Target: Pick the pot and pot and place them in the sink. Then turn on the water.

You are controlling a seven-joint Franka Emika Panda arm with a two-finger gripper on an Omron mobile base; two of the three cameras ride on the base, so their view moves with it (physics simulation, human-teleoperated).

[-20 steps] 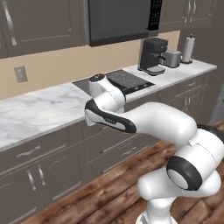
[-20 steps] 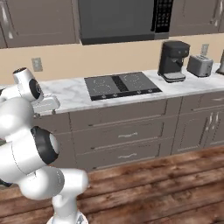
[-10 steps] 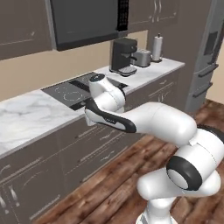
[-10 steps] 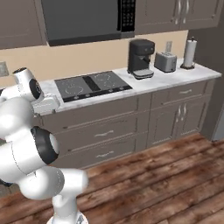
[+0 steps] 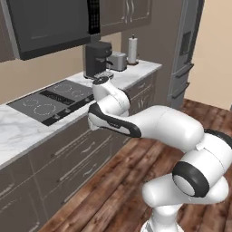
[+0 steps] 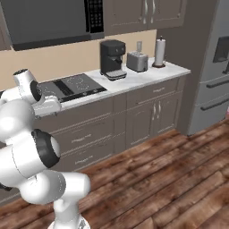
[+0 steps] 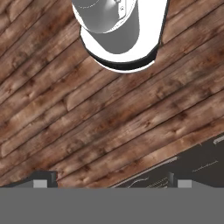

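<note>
1. Hand view looks straight down on the wooden floor (image 7: 131,127), planks running on a slant; a dark cabinet front (image 7: 199,168) with thin pale handles cuts across the lower right corner.
2. My gripper (image 7: 111,180) is released: the two dark fingertips (image 7: 43,177) stand far apart at the bottom of that view, with nothing between them but floor and part of the cabinet front.
3. Left base view gives what the hand view cannot: the white marble counter (image 5: 18,131) along the left, with the black cooktop (image 5: 50,102) set into it and my arm bent in front of the counter edge, near the cooktop's right end.
4. Farther along the counter stand a black coffee machine (image 5: 97,59), then a silver toaster (image 5: 118,60), then an upright paper towel roll (image 5: 132,50) near the far end.
5. A dark microwave (image 5: 50,25) hangs above the cooktop, and a tall grey fridge (image 5: 186,50) closes the run at the right.
6. Right base view shows the same row from the other side and adds the grey drawers and cupboard doors (image 6: 152,112) below the counter, plainly seen down to the floor.
7. In front of counter and fridge the floor lies bare in that view.
8. Where the pots and the sink are, I cannot tell from these views.
</note>
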